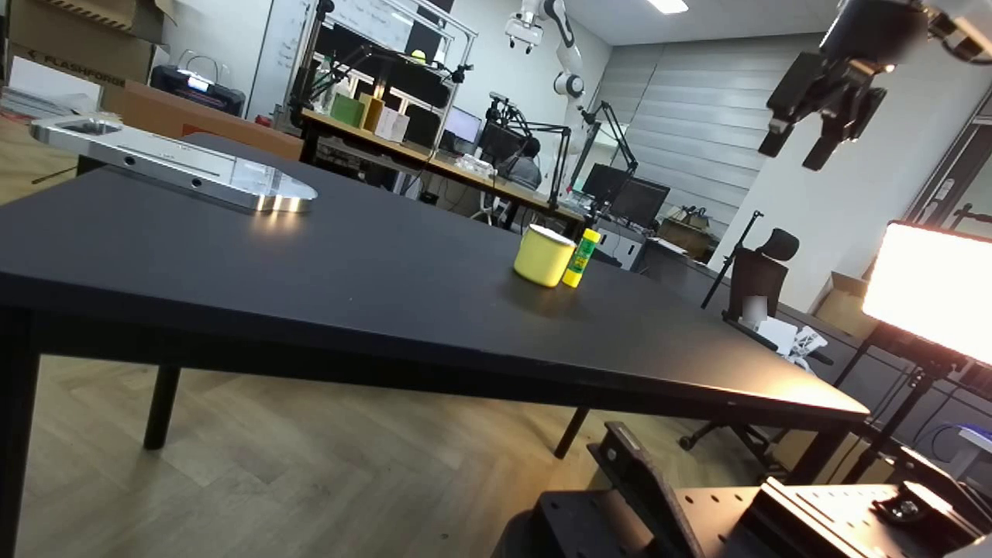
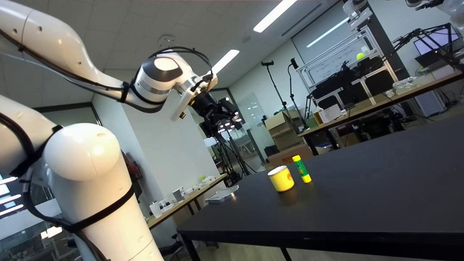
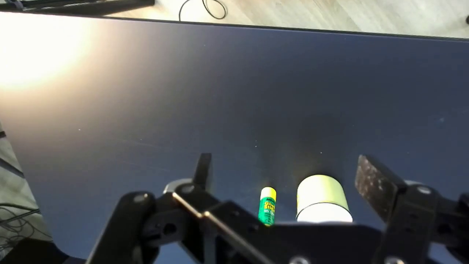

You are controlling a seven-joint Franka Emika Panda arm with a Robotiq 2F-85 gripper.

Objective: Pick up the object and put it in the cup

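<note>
- Bench [image 1: 372, 267]: black top on black legs, over a pale wood-pattern floor [image 1: 333, 465].
- Surface finish: a few small pale marks show in the wrist view. Strong glare noted at the far left there, and at the right end in an exterior view, where a lit lamp panel [image 1: 930, 291] stands to the right.
- Glue stick [image 2: 301, 169]: green with yellow ends, upright on the bench, just beside the cup [image 2: 281, 178] but apart from it; on the cup's right in both exterior views.
- Cup: yellow, upright, white at the mouth.
- Metal slab [image 1: 178, 160]: silver, lying flat towards the left of the bench in both exterior views.
- Pincer [image 1: 794, 153]: raised well above the bench, fingers spread wide.
- Room, far side: wooden-topped desk [image 2: 362, 112]; cardboard boxes [image 1: 77, 46] far left, slatted blind [image 1: 690, 116] and office chair [image 1: 758, 280] far right in an exterior view.
- Overhead: ceiling light [image 2: 275, 15], lit.
</note>
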